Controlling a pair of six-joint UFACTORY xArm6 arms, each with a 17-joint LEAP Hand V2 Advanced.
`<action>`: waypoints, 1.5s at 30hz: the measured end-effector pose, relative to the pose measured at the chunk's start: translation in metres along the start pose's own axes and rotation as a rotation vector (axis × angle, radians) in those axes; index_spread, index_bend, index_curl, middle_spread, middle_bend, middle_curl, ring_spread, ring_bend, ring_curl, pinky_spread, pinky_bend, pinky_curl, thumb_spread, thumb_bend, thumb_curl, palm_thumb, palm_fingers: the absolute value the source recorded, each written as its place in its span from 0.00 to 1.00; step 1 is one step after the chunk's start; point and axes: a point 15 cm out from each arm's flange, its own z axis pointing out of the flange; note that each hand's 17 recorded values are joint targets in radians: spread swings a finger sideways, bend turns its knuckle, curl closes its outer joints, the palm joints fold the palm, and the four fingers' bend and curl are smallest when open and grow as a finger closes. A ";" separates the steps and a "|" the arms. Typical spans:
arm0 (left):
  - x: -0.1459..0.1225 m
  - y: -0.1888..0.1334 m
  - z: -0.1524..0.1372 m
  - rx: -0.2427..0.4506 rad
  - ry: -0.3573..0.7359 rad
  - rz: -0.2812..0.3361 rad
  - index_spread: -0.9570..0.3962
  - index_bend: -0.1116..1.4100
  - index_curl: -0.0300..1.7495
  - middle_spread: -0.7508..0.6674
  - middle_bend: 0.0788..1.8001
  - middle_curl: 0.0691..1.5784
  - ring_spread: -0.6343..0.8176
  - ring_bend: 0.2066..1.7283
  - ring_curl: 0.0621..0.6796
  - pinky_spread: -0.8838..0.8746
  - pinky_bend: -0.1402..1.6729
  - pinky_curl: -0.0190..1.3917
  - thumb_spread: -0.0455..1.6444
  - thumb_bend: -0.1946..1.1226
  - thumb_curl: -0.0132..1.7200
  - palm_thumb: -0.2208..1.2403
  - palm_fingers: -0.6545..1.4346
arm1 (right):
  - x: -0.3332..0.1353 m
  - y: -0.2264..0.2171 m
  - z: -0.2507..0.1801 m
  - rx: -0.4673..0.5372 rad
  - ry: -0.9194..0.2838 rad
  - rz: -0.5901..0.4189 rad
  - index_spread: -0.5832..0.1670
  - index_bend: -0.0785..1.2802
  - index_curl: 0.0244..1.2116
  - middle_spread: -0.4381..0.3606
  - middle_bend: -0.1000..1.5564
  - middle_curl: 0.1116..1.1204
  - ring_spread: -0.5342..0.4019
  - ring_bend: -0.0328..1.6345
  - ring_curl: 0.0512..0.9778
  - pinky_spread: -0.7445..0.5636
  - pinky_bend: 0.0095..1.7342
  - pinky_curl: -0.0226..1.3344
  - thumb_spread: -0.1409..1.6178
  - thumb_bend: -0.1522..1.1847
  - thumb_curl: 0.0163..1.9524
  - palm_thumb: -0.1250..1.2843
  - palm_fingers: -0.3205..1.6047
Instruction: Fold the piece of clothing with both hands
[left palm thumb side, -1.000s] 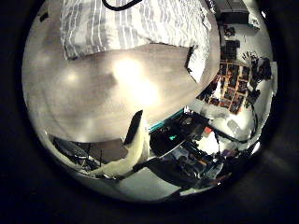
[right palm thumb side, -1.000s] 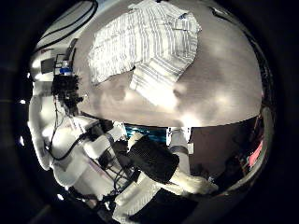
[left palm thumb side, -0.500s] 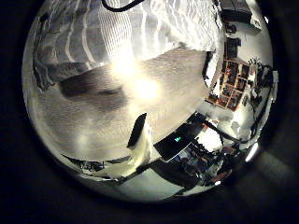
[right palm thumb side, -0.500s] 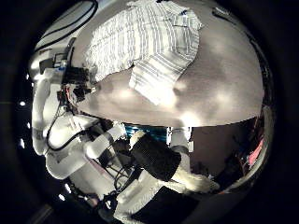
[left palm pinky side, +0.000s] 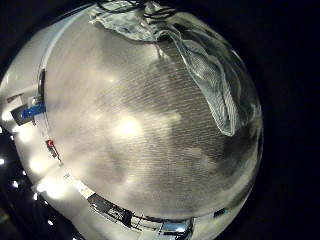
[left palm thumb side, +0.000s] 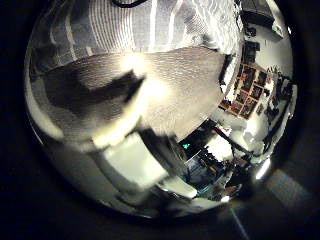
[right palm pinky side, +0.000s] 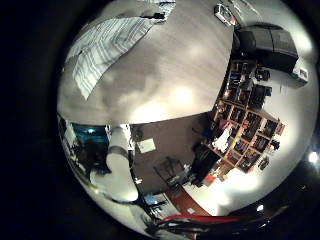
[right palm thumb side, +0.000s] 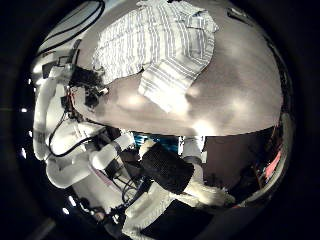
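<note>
I'm seeing the striped shirt (right palm thumb side: 160, 50) lying spread on the table (right palm thumb side: 235, 95), one sleeve sticking outward.

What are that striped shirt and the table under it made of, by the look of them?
The shirt looks like thin woven cloth, perhaps cotton: matte, light with darker stripes, lying in soft folds and rumpled edges. The table looks like wood or a wood-look laminate: fine straight grain lines show in the left palm view, and its smooth top throws back bright patches of light.
</note>
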 end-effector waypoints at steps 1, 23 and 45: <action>0.001 -0.001 -0.002 0.004 -0.002 0.001 0.58 0.25 0.27 0.40 0.33 0.28 0.35 0.35 0.29 0.48 0.22 0.23 0.65 0.14 0.19 0.43 0.72 | 0.000 0.000 0.000 0.000 0.000 -0.002 0.24 0.18 0.24 0.45 0.27 0.26 0.55 0.42 0.15 0.83 0.39 0.11 0.82 0.10 0.11 0.30 0.34; 0.004 0.020 -0.061 0.072 -0.028 -0.004 0.25 0.43 0.55 0.18 0.55 0.52 0.13 0.73 0.76 0.16 0.67 0.48 0.70 0.14 0.24 0.62 0.84 | -0.007 -0.073 0.066 -0.056 0.003 -0.068 0.33 0.16 0.21 0.50 0.24 0.25 0.55 0.43 0.16 0.80 0.41 0.12 0.71 0.10 0.13 0.26 0.25; 0.004 0.040 -0.085 0.081 -0.024 -0.008 0.17 0.37 0.69 0.17 0.55 0.56 0.13 0.75 0.75 0.17 0.69 0.49 0.70 0.13 0.26 0.62 0.83 | -0.042 -0.118 0.187 -0.147 0.007 -0.159 0.43 0.18 0.22 0.49 0.25 0.26 0.56 0.41 0.18 0.79 0.37 0.13 0.65 0.10 0.15 0.34 0.28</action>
